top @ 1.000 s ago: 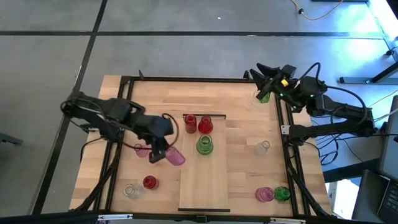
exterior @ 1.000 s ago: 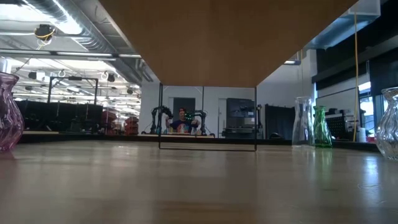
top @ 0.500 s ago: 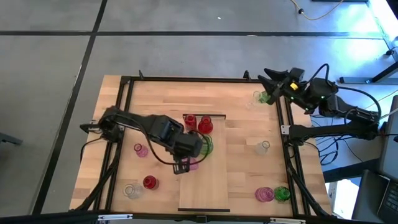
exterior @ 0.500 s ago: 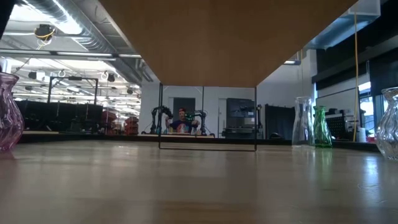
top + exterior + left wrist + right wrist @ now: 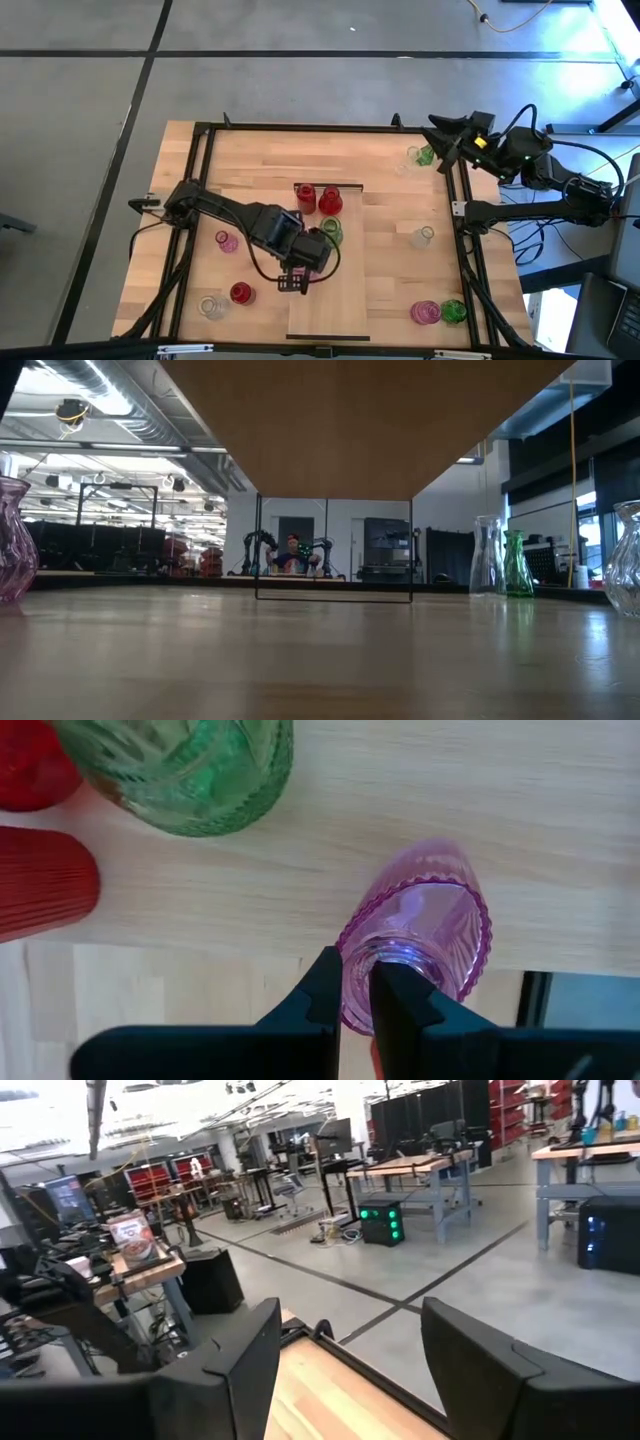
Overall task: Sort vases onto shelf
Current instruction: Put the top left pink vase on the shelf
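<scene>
Vases [image 5: 329, 201]: three red, three green.

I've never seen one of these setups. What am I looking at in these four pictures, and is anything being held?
Two dark robot arms work at a wooden table. The overhead picture shows it all. The left gripper reaches over the shelf, a pale board in the middle; the right gripper waits open at the far right corner beside a green vase.

The table-height picture looks across the tabletop into the room. The other two come from cameras on each wrist. In the left wrist picture the fingers are shut on the rim of a pink vase, over the shelf near another green vase and two red vases.

More vases stand around the table.
</scene>
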